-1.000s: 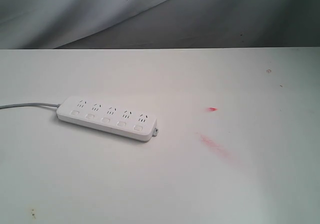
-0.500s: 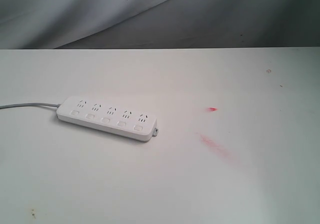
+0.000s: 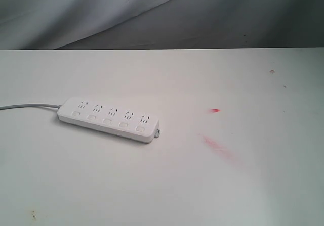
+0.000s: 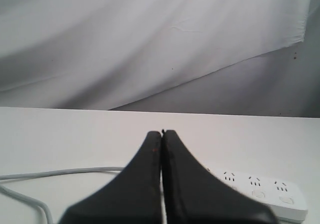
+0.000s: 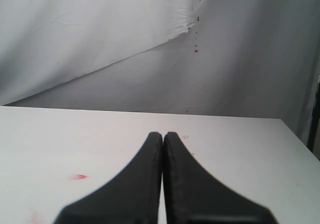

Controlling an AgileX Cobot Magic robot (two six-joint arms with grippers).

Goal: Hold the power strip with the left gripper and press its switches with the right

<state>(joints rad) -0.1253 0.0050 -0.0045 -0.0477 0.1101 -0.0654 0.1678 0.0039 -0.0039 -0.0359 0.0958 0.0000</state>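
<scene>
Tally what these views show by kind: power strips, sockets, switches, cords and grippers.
power strip: 1
sockets: 5
switches: 5
grey cord: 1
grippers: 2 (left gripper, right gripper, both with jaws shut)
Total: 14

Jaws together (left and right alike)
</scene>
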